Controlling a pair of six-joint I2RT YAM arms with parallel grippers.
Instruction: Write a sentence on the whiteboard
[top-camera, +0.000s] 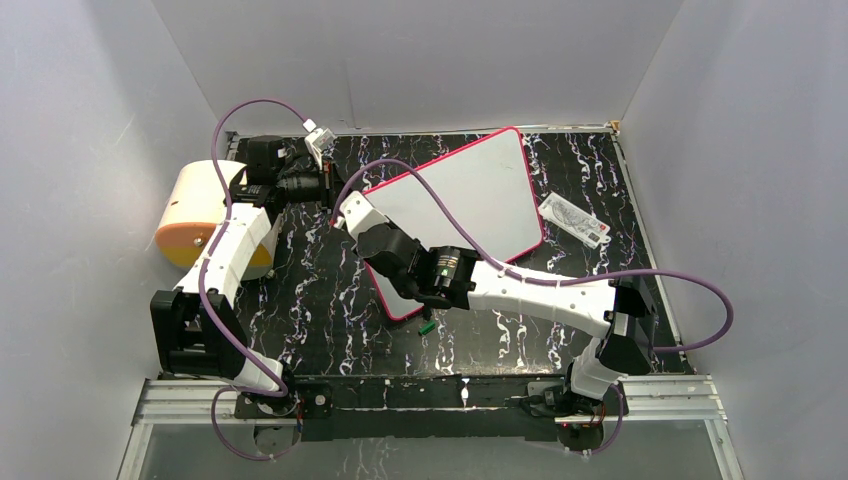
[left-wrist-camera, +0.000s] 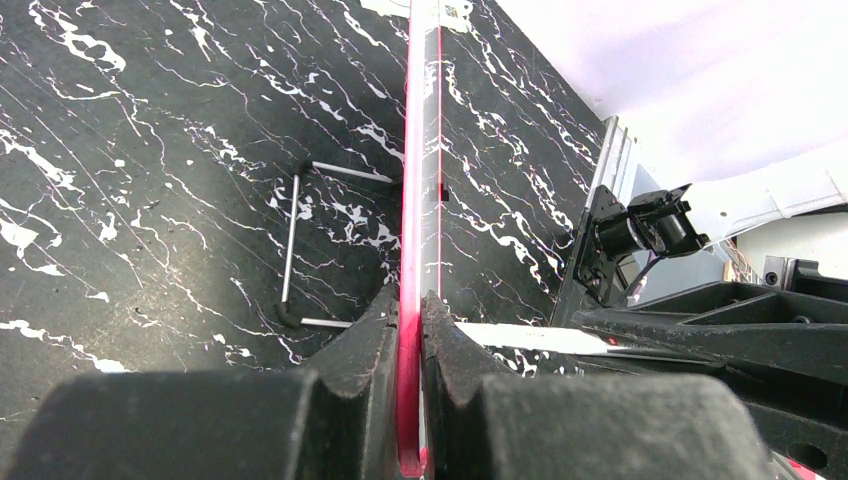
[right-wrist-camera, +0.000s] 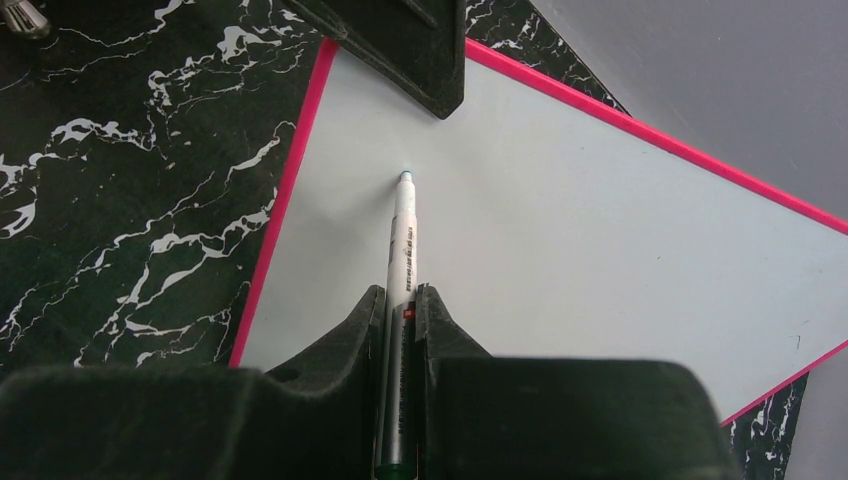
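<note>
The whiteboard (top-camera: 480, 190) is held askew above the black marbled table, white with a pink-red rim. No writing shows on it, so the sentence is not in view. My left gripper (top-camera: 332, 190) is shut on the board's left far edge. In the left wrist view, my left gripper (left-wrist-camera: 410, 330) pinches the pink rim (left-wrist-camera: 412, 150), seen edge-on. My right gripper (top-camera: 385, 250) is over the board's left part. In the right wrist view, my right gripper (right-wrist-camera: 400, 300) is shut on a white marker (right-wrist-camera: 404, 240). The marker's teal tip is at the surface of the whiteboard (right-wrist-camera: 600, 230) near its left rim.
A green marker cap (top-camera: 426, 327) lies on the table below the board's near corner. A white packet (top-camera: 575, 220) lies right of the board and also shows in the left wrist view (left-wrist-camera: 530, 338). A cream-and-orange cylinder (top-camera: 195, 215) sits far left. A wire bracket (left-wrist-camera: 295, 250) is behind the board.
</note>
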